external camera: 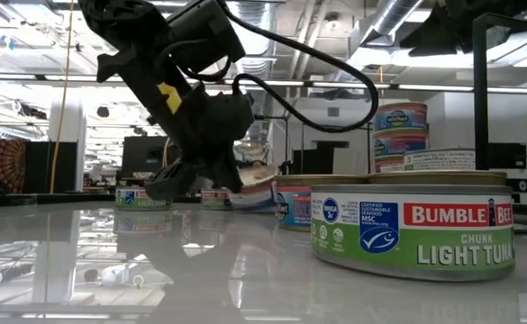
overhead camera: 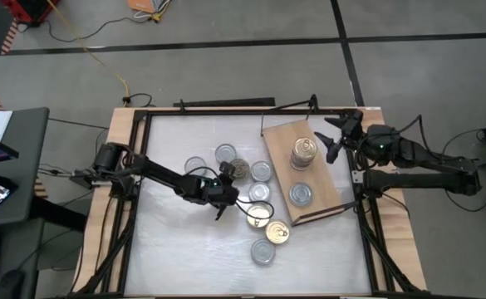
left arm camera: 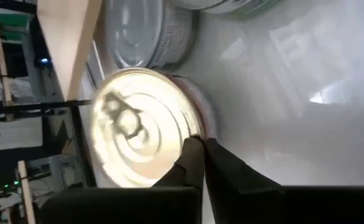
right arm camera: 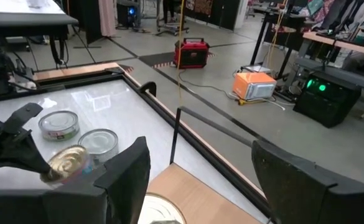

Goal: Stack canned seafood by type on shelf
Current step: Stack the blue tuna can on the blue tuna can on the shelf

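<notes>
My left gripper is pinched fully together, holding nothing, beside a gold-lidded tin mid-table, likely to nudge it; my right gripper waits wide apart over the shelf.

Even, bright overhead light fills the high view, with only soft shadows under the arms; the white tabletop looks slightly washed out. In the low view, ceiling strip lights glare at the upper right and mirror in the glossy surface; the nearest tuna tin is sharp, the background soft. In the left wrist view, a gold lid at centre-left is overexposed and blurred; the dark fingers are out of focus.
</notes>
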Available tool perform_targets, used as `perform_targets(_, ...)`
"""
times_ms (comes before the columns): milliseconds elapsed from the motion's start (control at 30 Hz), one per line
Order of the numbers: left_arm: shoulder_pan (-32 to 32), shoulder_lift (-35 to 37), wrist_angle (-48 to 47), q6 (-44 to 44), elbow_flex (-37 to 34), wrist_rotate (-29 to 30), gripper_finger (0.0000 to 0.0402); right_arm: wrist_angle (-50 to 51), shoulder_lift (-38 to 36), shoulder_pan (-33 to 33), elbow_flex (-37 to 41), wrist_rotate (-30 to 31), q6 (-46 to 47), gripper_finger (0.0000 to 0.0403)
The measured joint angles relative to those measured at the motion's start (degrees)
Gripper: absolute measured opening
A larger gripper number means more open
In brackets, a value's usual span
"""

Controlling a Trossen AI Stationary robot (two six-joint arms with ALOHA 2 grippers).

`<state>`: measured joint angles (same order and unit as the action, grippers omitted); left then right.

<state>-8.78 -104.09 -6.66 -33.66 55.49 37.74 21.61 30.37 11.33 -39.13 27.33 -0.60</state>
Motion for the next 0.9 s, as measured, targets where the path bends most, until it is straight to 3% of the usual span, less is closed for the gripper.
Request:
perform_targets(333,-0.3,-0.3,-1.2,2.0,0.4,-1.6,0.0,1.1,0.0,0.0,0.0,0.0,0.6,0.0306)
perform_targets(533,-0.8,1.1,-17.0,10.0,8.7,-11.1,0.0,1.8,0.0,0.0,0.0,0.0,0.7,0.0306)
perform_targets(667,-0.9,1.1,-29.3,16.0,17.8,-11.6,0.0005,2.0,0.0,0.0,0.0,0.0,0.7,0.0306)
perform_targets(767,-1.1,1.1,-32.0,17.4,23.4,-12.5,0.0033,2.0,0.0,0.0,0.0,0.0,0.7,0.0306)
perform_targets(900,-0.3,1.1,-32.1,15.9,27.4,-15.0,0.0105,2.0,0.0,0.0,0.0,0.0,0.8,0.0306)
